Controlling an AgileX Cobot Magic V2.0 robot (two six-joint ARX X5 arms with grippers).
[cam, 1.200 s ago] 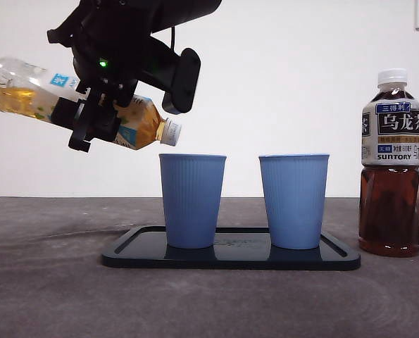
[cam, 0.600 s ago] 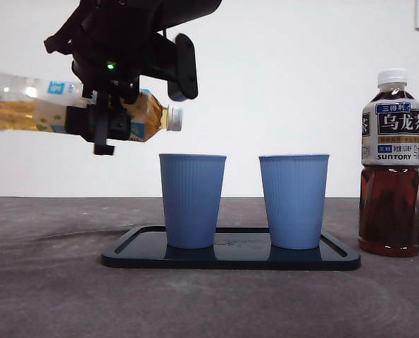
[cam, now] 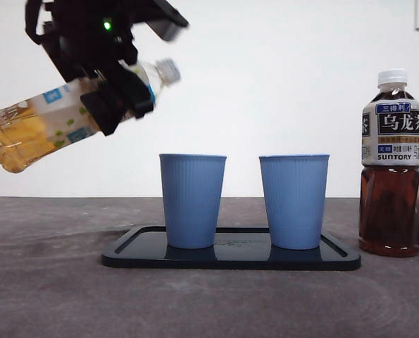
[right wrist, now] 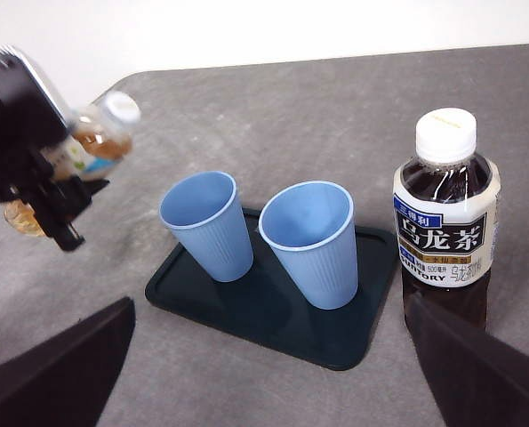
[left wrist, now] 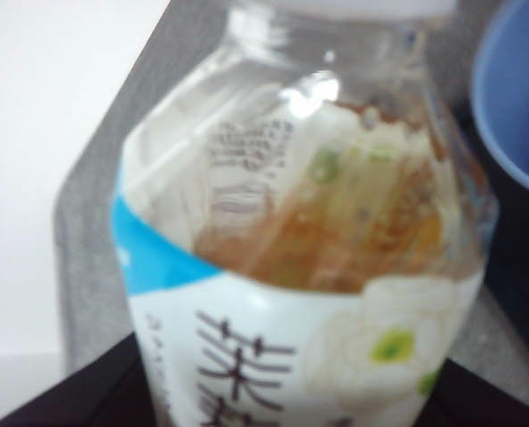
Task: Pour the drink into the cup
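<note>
Tea bottle [cam: 51,127] pinched in the left gripper [cam: 117,98], held in the air beside and above the nearer cup [cam: 192,201] — neck tipped upward, white cap seemingly on. Nothing seen flowing; both cups upright on the tray [cam: 230,259]. Pour judged not accomplished. Right gripper [right wrist: 264,374] waiting, jaws spread — dark bottle [cam: 390,165] untouched.

dark tea bottle [cam: 389,162] label: "SUNTORY", 烏龍茶, "500" | held pale tea bottle [left wrist: 308,294] label: 茉莉, rest unreadable
</note>
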